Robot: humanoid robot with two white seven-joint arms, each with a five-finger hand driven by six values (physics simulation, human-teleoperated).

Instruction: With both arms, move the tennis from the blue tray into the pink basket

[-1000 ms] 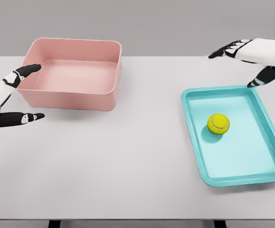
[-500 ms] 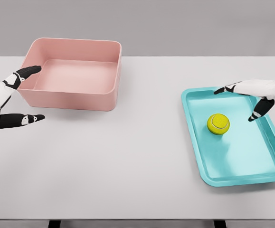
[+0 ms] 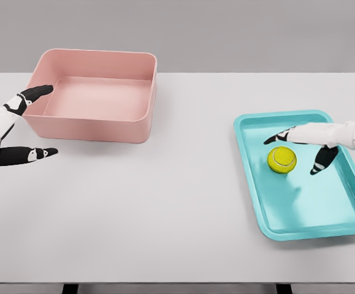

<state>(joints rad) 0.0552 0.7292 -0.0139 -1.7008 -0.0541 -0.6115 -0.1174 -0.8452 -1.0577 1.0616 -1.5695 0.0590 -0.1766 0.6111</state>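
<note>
A yellow-green ball [image 3: 281,159] with a pale seam lies in the tray [image 3: 300,229] at right. The right hand [image 3: 309,142] straddles it, fingers spread; the left hand [image 3: 15,125] is spread beside the basket [image 3: 91,125], upper left.

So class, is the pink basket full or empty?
Empty: the pink basket shows only its bare floor; the tennis ball lies in the blue tray.

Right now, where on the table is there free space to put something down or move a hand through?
The wide strip of table between the pink basket and the blue tray is bare, as is the whole front. The tray's near half is free. Its far half is crowded: the right hand is spread over the tennis ball. The left hand flanks the basket.
</note>
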